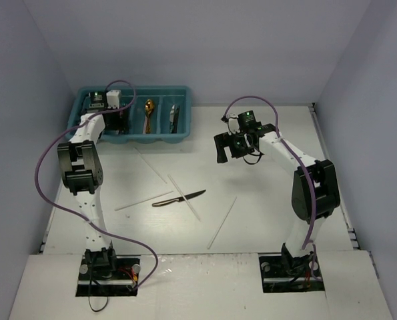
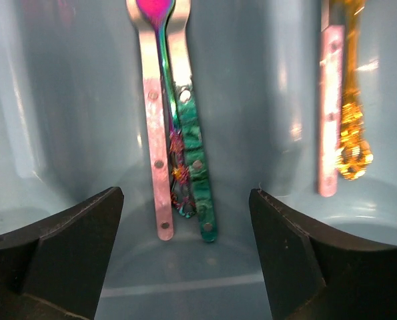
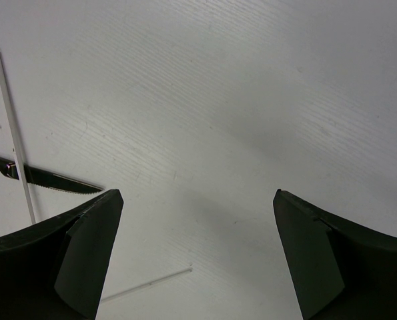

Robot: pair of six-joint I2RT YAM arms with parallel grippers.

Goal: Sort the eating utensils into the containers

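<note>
The teal cutlery tray [image 1: 185, 127] stands at the far left. My left gripper [image 1: 110, 119] hangs open and empty inside one compartment [image 2: 185, 267], above a pink-handled piece [image 2: 155, 140], a teal-handled piece [image 2: 199, 173] and an iridescent one between them. A gold spoon [image 2: 353, 133] lies in the neighbouring compartment [image 1: 149, 111], and a silver piece [image 1: 174, 117] lies one compartment further right. My right gripper [image 1: 230, 148] is open and empty above the bare table [image 3: 195, 260]. A black-handled knife [image 1: 179, 197] and several white chopsticks [image 1: 223, 221] lie on the table. In the right wrist view, the knife tip [image 3: 58, 181] and a chopstick [image 3: 13, 127] show at the left.
The grey walls close in the table at the back and both sides. A second chopstick end [image 3: 148, 283] lies just below my right gripper. The arm bases [image 1: 105, 263] stand at the near edge.
</note>
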